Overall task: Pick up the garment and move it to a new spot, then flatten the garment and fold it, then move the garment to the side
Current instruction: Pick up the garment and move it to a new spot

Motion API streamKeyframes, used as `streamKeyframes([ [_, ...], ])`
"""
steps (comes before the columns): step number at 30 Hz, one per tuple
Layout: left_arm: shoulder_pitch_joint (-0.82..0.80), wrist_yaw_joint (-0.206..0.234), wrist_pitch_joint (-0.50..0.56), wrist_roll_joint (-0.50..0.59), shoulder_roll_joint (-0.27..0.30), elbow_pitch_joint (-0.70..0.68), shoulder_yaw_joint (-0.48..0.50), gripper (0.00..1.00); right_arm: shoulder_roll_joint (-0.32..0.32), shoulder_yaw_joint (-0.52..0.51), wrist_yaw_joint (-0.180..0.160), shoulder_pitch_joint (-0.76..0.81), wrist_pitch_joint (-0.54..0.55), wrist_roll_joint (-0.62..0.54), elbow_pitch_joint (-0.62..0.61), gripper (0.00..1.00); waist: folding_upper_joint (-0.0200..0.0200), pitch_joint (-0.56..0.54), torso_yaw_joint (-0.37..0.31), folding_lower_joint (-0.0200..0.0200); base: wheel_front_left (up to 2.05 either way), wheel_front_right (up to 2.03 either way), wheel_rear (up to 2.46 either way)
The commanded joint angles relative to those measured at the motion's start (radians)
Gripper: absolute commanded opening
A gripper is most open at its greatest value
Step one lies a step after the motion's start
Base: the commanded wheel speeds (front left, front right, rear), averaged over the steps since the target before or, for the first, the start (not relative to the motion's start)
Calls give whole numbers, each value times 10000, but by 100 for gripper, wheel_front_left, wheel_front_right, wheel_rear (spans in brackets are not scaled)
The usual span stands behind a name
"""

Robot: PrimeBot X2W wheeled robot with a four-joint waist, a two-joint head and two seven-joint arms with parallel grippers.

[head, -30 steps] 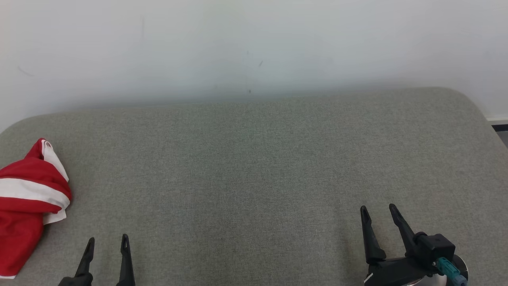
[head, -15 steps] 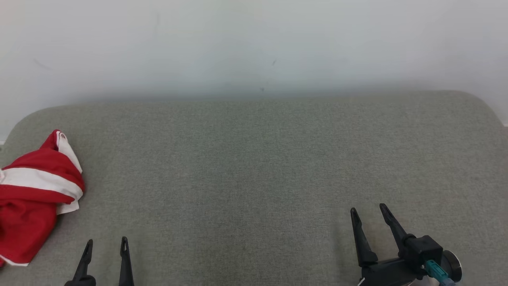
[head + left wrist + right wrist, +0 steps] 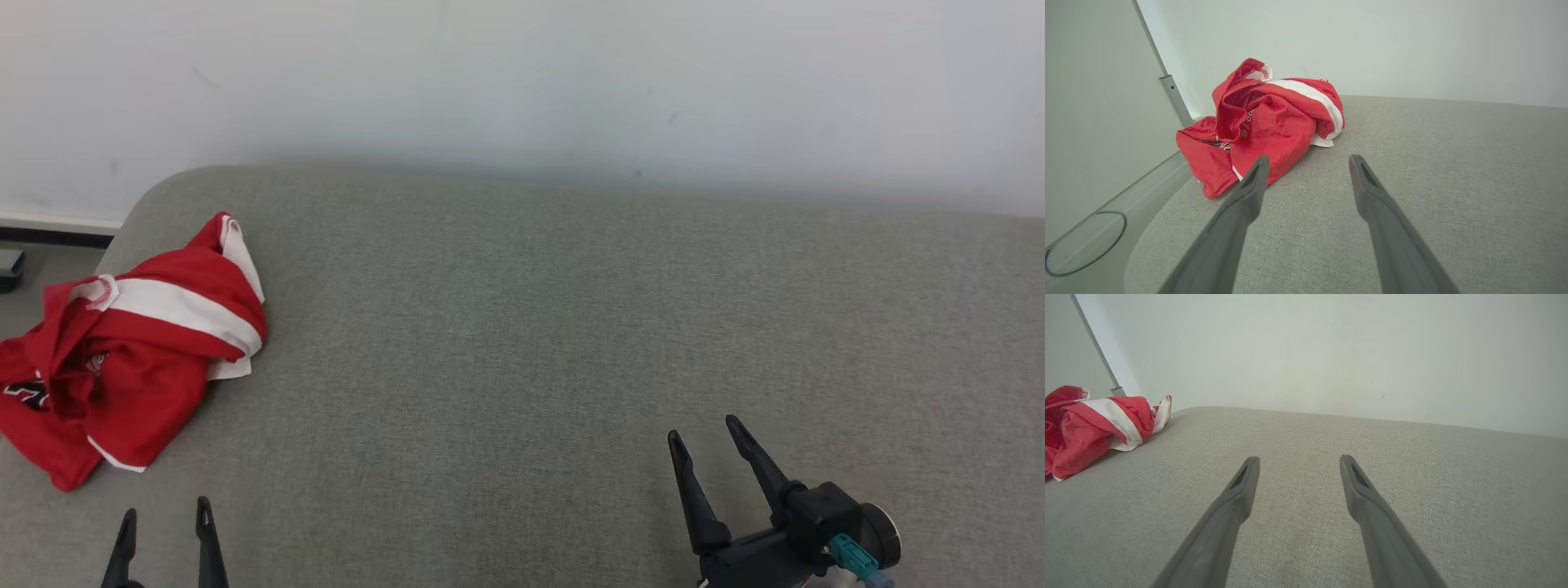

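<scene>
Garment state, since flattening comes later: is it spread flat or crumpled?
Crumpled. The red-and-white garment lies in a bunched heap with overlapping folds at the left end of the cushion.

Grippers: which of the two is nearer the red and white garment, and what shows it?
The left gripper: the crumpled garment lies just ahead of it, at the left end of the cushion. The right gripper is far across the cushion.

So our left gripper sits low at the near left, both fingers pointing straight away from us, spread wide with nothing between them. Our right gripper is at the near right, reaching a bit farther out, fingers leaning slightly left, also spread wide and holding nothing.
</scene>
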Motion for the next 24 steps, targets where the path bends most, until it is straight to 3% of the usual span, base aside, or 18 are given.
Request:
streamKeyframes([
  [1, 145, 48, -35, -45, -18, -31, 73, 100, 21, 65, 32, -37, -5, 44, -15, 100, 0, 187, 462, 0, 0, 0, 0],
  [13, 486, 221, -35, -120, -108, -226, 708, 100, -108, 637, 33, -203, -5, 274, -25, 100, 0, 308, 1249, 0, 0, 0, 0],
  [19, 312, 235, -35, -131, -130, -167, 781, 100, -189, 740, 33, -285, -5, 341, -27, 100, 0, 519, 1080, 0, 0, 0, 0],
  [24, -443, -154, -33, -520, -87, 157, 755, 100, -346, 684, 33, -480, -5, 335, -103, 100, 0, 1090, 636, 0, 0, 0, 0],
])
